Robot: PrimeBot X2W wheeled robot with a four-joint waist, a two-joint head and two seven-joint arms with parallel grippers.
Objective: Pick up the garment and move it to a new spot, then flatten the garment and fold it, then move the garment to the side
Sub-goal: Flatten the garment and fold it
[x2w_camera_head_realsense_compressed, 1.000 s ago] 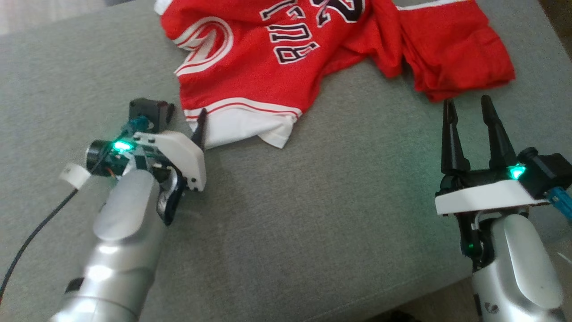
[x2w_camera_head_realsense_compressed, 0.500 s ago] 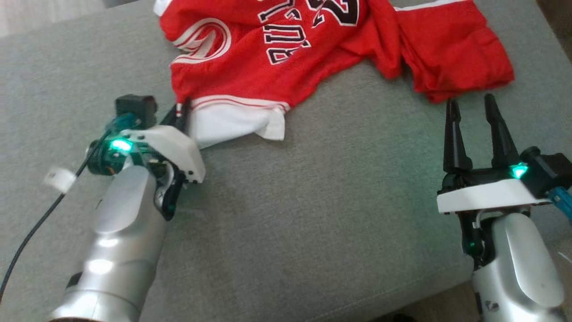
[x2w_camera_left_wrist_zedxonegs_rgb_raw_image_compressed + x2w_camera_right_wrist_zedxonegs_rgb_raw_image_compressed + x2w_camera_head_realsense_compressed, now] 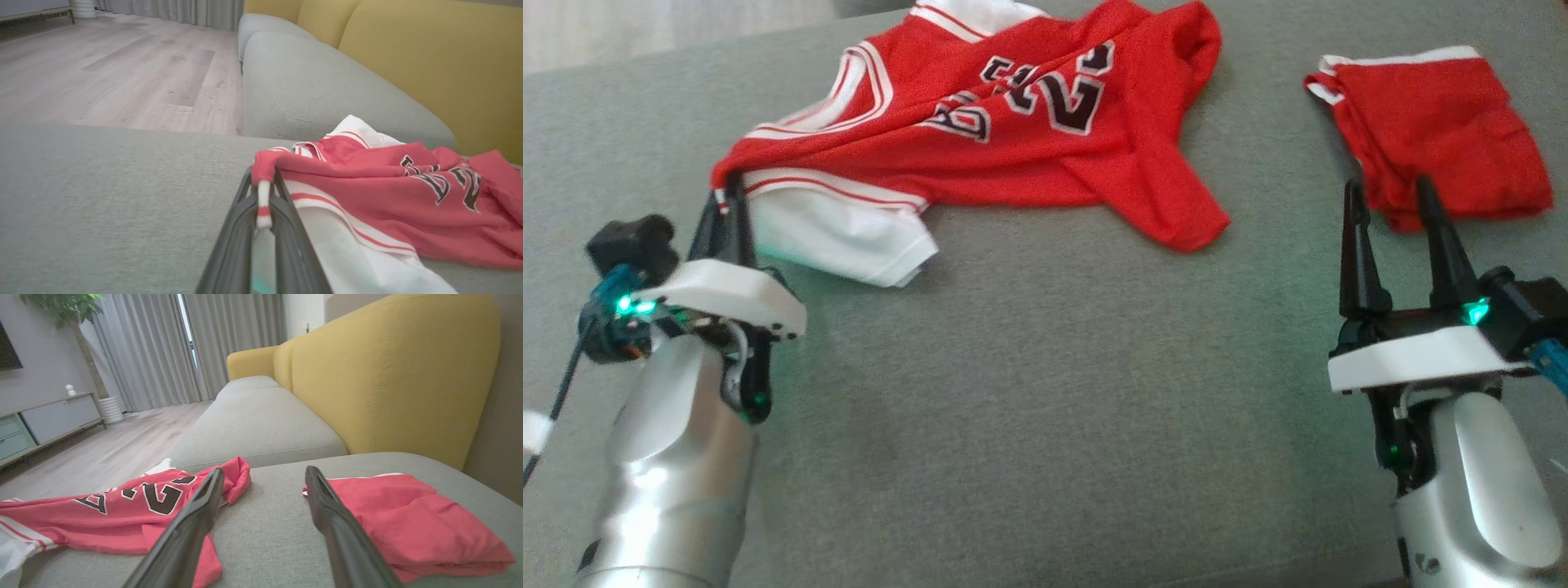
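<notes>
With the left gripper (image 3: 725, 194) clamped on a corner of the rumpled red jersey (image 3: 980, 139) near the seat cushion's (image 3: 1045, 367) far-left edge and the right gripper (image 3: 1388, 186) spread empty, only the move seems begun; flattening and folding remain.

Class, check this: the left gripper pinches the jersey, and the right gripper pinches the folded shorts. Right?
Not quite: the right gripper is open, gripping nothing, as the right wrist view shows. The left gripper does pinch the jersey.
</notes>
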